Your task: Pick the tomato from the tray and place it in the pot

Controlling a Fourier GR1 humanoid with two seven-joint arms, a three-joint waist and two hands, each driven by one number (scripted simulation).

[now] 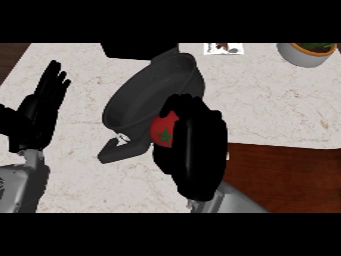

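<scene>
Left hand at the counter's left edge, fingers straight and raised, holding nothing, at rest. Dark pot near the counter's middle, tilted in view, its handle pointing toward the near edge. Right hand just right of the handle, at the pot's near rim, fingers curled round the red tomato, green star-shaped stem mark showing between thumb and fingers. Brown tray at the counter's near right corner, bare where visible. White bowl of greenery at the far right corner.

Likely risk: tomato appears level with the rim rather than over the pot's hollow, so letting go here could send it off the rim or handle onto the counter. Knuckles nudging the rim could also shift the pot.
</scene>
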